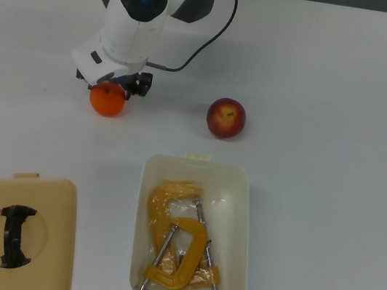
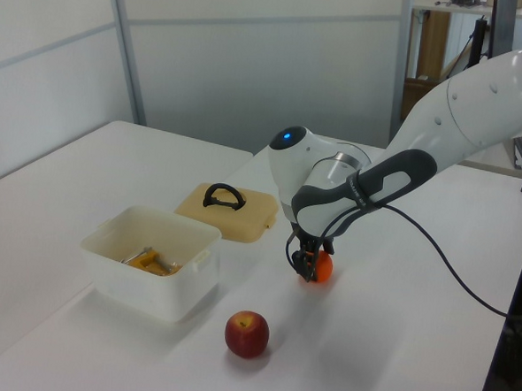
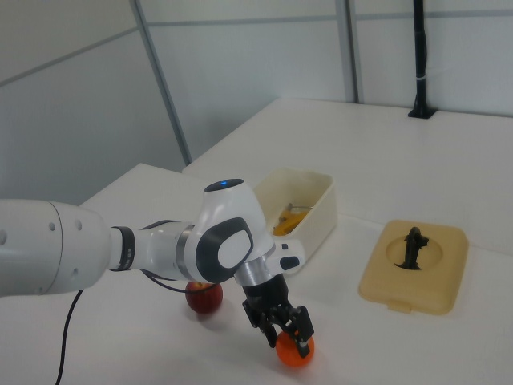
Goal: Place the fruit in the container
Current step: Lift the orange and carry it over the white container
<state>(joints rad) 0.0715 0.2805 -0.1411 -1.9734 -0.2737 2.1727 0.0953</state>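
The orange fruit (image 1: 107,102) lies on the white table at the top view's left, also seen from the side (image 2: 322,268) (image 3: 296,353). My gripper (image 1: 111,82) (image 2: 308,266) (image 3: 287,335) is lowered over it, open, with one finger on each side of the orange and a gap to it. The dark red apple (image 1: 226,118) (image 2: 246,334) (image 3: 204,295) rests alone to the top view's right of the orange. The cream-white container (image 1: 245,234) (image 2: 140,286) (image 3: 317,204) stands below the apple in the top view.
Two yellow-orange C-clamps (image 1: 174,245) lie inside the container. A flat tan lid (image 1: 59,205) (image 2: 242,216) (image 3: 413,277) with a black handle sits at the top view's lower left. A black cable (image 1: 212,30) trails from the arm.
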